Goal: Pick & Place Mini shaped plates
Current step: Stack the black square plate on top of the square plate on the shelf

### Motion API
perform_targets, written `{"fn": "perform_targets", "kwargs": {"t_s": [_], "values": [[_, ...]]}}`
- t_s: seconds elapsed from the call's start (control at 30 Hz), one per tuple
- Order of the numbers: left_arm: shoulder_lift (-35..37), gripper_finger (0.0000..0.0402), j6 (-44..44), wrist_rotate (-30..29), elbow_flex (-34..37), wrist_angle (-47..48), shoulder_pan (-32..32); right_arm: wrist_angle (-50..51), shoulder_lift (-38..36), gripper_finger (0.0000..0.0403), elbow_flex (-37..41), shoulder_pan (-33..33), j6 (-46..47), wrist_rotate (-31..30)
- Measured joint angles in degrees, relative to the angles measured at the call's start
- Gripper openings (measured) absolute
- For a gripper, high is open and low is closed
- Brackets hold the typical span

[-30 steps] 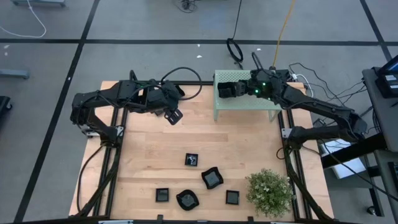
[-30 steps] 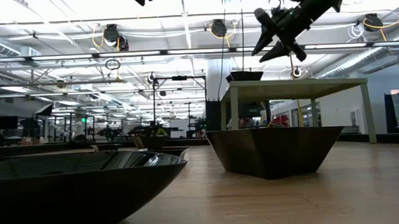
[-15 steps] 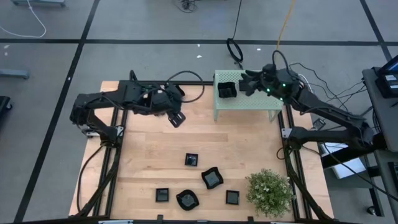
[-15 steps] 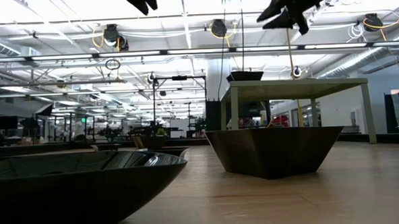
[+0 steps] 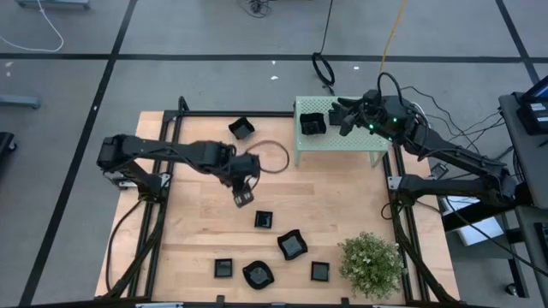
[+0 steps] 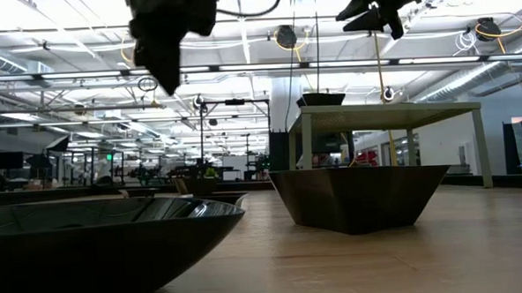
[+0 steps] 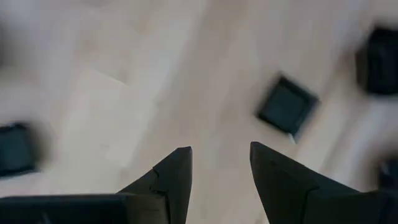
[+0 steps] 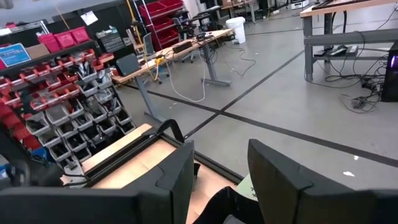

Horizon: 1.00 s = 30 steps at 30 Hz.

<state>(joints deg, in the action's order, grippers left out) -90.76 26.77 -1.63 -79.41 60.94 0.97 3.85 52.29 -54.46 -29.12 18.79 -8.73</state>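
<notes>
Several tiny black plates lie on the wooden table near its front edge: a square one (image 5: 264, 220), a wavy one (image 5: 292, 246), and others (image 5: 223, 268) (image 5: 257, 275) (image 5: 319, 271). Another (image 5: 241, 129) lies near the far edge. Two plates rest on the pale green stand (image 5: 342, 141), and one also shows in the low view (image 6: 321, 99). My left gripper (image 5: 244, 197) hangs open above the table, just far-left of the square plate (image 7: 287, 106). My right gripper (image 5: 342, 115) is open and empty above the stand, by its right plate.
A small green bushy plant (image 5: 370, 263) stands at the near right corner. A cable loop (image 5: 272, 156) from my left arm hangs over the table beside the stand. Bare wood lies in the middle and to the left of the plates.
My left gripper has swung from the far part of the table toward the near edge and down, and now hangs close to the square plate. My right gripper has risen and drawn back toward the right, away from a plate that stays on the stand.
</notes>
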Motion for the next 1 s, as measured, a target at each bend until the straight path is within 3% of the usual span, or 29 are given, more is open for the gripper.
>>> {"fn": "perform_targets", "kwargs": {"t_s": [0.17,0.4,0.77,1.0], "values": [[0.0,0.0166,-3.4,6.8,6.4,-4.7,3.2,0.1,0.0,0.0141,0.0,0.0,0.0,0.0],[0.0,0.0166,-4.6,7.6,13.5,-14.7,8.1,1.0,0.0,0.0141,0.0,0.0,-0.2,0.0],[0.0,0.0166,-11.3,-5.5,28.8,-52.2,8.7,0.9,0.1,0.0141,0.0,0.0,-4.1,-0.1],[0.0,0.0166,-8.7,-4.5,34.5,-55.6,6.1,1.1,0.7,0.0141,0.0,0.0,-5.0,-0.1]]}}
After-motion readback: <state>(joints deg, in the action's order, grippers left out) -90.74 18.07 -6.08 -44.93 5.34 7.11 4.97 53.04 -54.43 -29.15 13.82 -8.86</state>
